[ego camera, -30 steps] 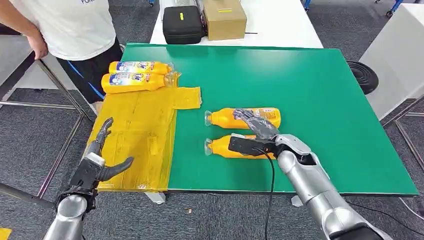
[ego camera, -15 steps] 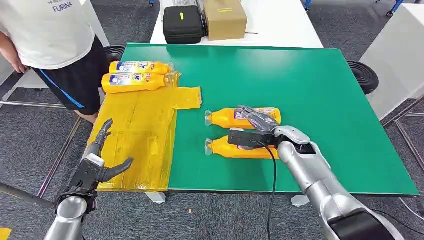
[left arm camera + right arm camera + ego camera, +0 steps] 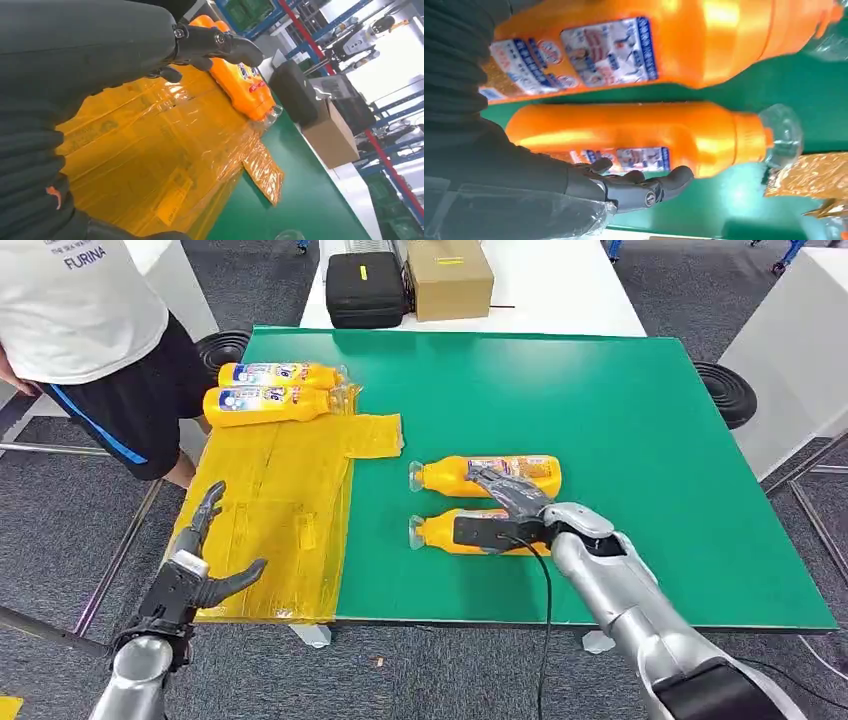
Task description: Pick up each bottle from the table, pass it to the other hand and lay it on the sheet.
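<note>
Two orange bottles lie side by side on the green table (image 3: 640,440), caps toward the yellow sheet (image 3: 270,520): a far bottle (image 3: 490,474) and a near bottle (image 3: 445,534). My right hand (image 3: 510,505) hovers over them with fingers spread and nothing in its grasp; its fingers (image 3: 634,187) reach across the far bottle (image 3: 634,132), with the near bottle (image 3: 649,47) beside the wrist. Two more bottles (image 3: 265,403) (image 3: 280,373) lie at the sheet's far end. My left hand (image 3: 195,575) is open at the sheet's near left edge, with its fingers (image 3: 215,42) spread above the sheet (image 3: 165,150).
A person (image 3: 90,330) stands at the table's far left corner. Behind the green table, a white table carries a black case (image 3: 365,285) and a cardboard box (image 3: 450,275). A black round base (image 3: 728,390) sits on the floor to the right.
My right hand has drawn slightly nearer and lower over the two bottles. The person has stepped away to the left. My left hand has hardly moved.
</note>
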You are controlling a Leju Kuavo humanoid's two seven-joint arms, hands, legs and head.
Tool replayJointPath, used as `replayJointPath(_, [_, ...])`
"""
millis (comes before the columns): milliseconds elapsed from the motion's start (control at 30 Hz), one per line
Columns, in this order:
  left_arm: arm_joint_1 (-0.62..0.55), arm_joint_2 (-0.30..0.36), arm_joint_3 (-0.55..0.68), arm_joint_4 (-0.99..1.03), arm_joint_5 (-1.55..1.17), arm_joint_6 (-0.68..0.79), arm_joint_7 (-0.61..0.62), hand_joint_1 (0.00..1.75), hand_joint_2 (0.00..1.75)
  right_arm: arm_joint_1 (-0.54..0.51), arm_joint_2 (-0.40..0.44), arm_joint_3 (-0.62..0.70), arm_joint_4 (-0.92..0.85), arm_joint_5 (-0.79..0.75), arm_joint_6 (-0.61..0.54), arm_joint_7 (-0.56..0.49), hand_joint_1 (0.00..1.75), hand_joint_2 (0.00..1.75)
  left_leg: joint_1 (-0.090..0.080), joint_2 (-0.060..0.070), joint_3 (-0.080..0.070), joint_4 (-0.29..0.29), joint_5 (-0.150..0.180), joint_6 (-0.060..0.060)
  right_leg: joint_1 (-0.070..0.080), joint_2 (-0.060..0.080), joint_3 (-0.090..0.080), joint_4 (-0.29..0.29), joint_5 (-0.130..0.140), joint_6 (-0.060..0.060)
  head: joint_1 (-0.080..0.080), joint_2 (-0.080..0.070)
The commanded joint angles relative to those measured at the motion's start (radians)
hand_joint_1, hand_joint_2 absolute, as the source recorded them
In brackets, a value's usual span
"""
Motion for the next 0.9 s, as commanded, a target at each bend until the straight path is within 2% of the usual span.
replayJointPath(33, [0.017,0.006,0.033,-0.011,0.001,-0.002,0.006,0.0,1.75,0.02,-0.017,0.077,-0.073,0.008,0.001,0.003,0.0,1.75,0.0,0.001,0.002,0.0,-0.001,0.0,0.001,0.0,0.002,0.0,-0.001,-0.002,0.0,0.0])
replayJointPath(367, [0.0,0.006,0.027,0.015,0.009,-0.015,0.01,0.0,1.75,0.066,-0.049,0.058,-0.043,-0.01,0.002,0.017,0.0,1.75,0.0,-0.001,0.002,-0.001,-0.001,0.0,0.001,-0.001,0.002,-0.001,-0.001,-0.002,0.0,0.0])
replayJointPath(433, [-0.006,0.004,0.026,0.021,0.012,-0.018,0.01,0.0,1.75,0.069,-0.048,0.049,-0.025,-0.013,0.003,0.029,0.0,1.75,0.001,-0.001,0.005,-0.001,-0.002,0.0,0.001,-0.003,0.006,-0.001,-0.002,-0.003,0.0,0.0])
replayJointPath(567, [-0.018,-0.001,0.009,0.05,0.018,-0.022,0.01,0.0,1.75,0.073,-0.046,0.016,0.041,-0.024,-0.008,0.049,0.0,1.75,0.0,-0.001,0.002,-0.001,-0.001,0.0,0.001,-0.002,0.002,-0.001,-0.001,-0.002,0.0,0.0])
replayJointPath(600, [-0.016,-0.001,0.009,0.051,0.018,-0.022,0.01,0.0,1.75,0.077,-0.048,0.012,0.045,-0.024,-0.015,0.051,0.0,1.75,0.001,-0.002,0.006,-0.001,-0.002,0.0,0.001,-0.003,0.007,-0.002,-0.002,-0.003,0.0,0.0])
replayJointPath(900, [-0.03,0.001,-0.006,0.061,0.024,-0.031,0.007,0.0,1.75,0.13,-0.07,-0.029,0.005,-0.01,-0.005,0.067,0.0,1.75,0.0,-0.002,0.003,-0.001,0.0,0.0,0.001,-0.003,0.003,-0.001,-0.001,-0.002,0.0,0.0])
